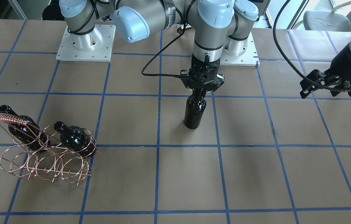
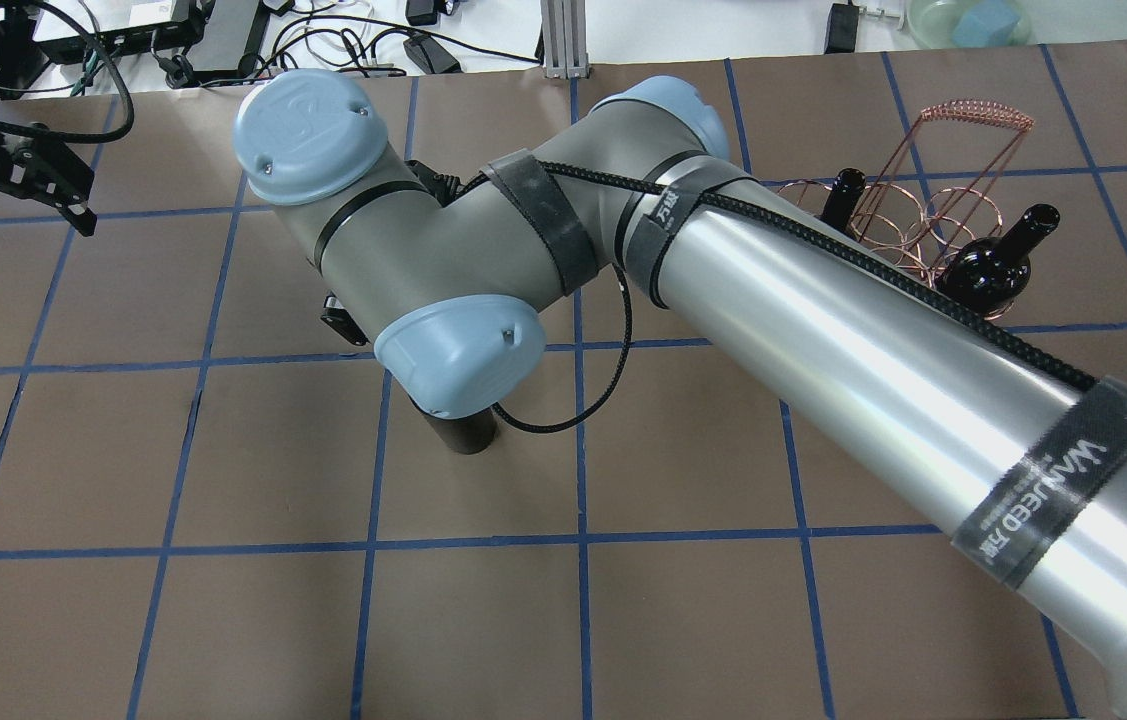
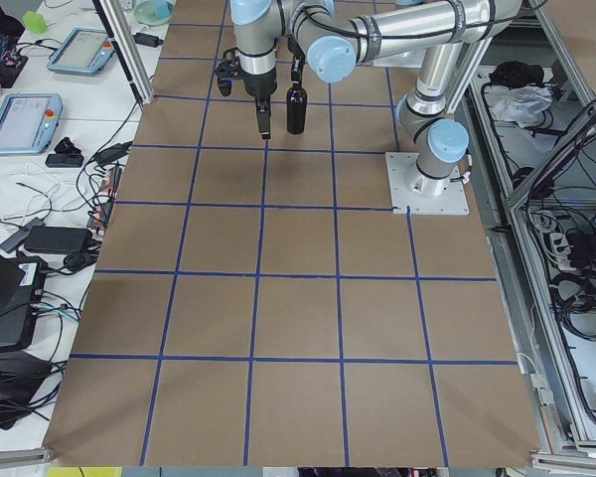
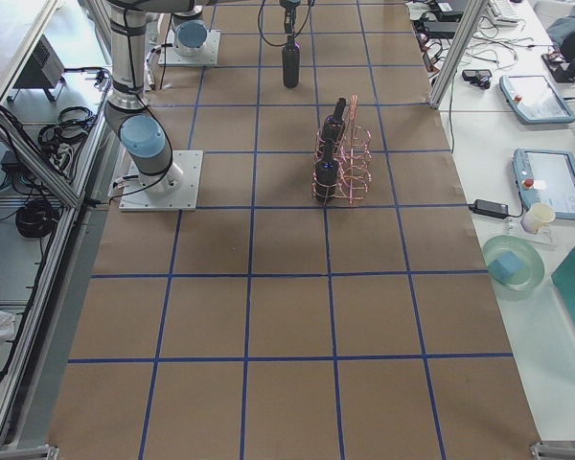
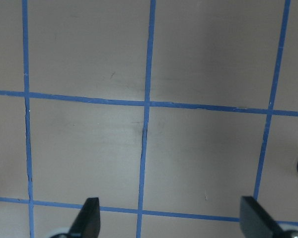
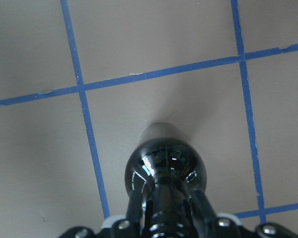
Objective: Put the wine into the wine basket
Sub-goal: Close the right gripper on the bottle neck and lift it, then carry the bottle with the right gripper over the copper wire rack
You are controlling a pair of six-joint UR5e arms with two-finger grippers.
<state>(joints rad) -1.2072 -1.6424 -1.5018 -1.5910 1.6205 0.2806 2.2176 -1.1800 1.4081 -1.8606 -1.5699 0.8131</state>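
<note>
A black wine bottle (image 1: 195, 112) stands upright near the table's middle; I cannot tell whether its base touches the table. My right gripper (image 1: 198, 92) is straight above it and shut on its neck; the right wrist view shows the fingers (image 6: 135, 204) on either side of the neck above the bottle's shoulder (image 6: 165, 166). The copper wire wine basket (image 1: 43, 161) stands far off on the robot's right side and holds two more black bottles (image 1: 73, 137) in its upper rings. My left gripper (image 1: 302, 89) hovers open and empty above the table, away from the bottle.
The two white arm base plates (image 1: 85, 43) lie at the robot's edge of the table. The brown table has a blue tape grid (image 1: 158, 146). In the overhead view the right arm's forearm (image 2: 883, 380) crosses the table and hides most of the held bottle.
</note>
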